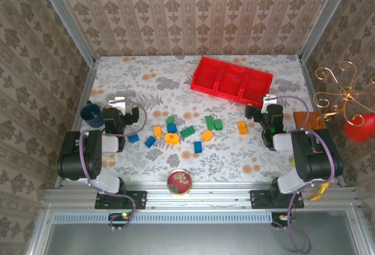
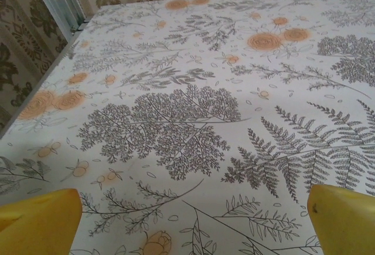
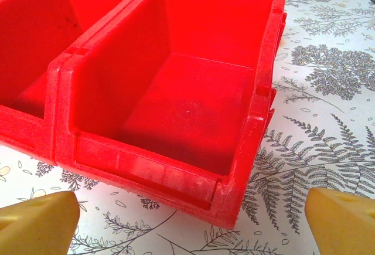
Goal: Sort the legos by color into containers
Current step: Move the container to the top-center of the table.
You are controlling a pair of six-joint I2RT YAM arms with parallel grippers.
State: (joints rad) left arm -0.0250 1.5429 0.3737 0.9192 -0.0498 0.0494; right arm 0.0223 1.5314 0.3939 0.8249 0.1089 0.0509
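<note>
The legos lie scattered mid-table: blue blocks [image 1: 150, 142], green blocks [image 1: 187, 132], orange blocks [image 1: 242, 128] and a flat orange ring [image 1: 171, 139]. The red three-compartment tray [image 1: 199, 84] stands at the back right, and I see nothing inside it. My left gripper [image 1: 120, 102] sits left of the blocks, open and empty over bare tablecloth, its yellow fingertips [image 2: 38, 223] far apart. My right gripper [image 1: 268, 101] is open and empty just in front of the tray's right end. In the right wrist view the empty end compartment [image 3: 170, 170] lies ahead of the fingertips [image 3: 343, 214].
A dark blue cup [image 1: 91, 112] stands by the left arm. A round red-rimmed dish [image 1: 179, 182] sits at the near edge. A banana [image 1: 319, 191] lies by the right base. A gold wire ornament with a red ball [image 1: 357, 127] stands right of the table. Patterned walls enclose three sides.
</note>
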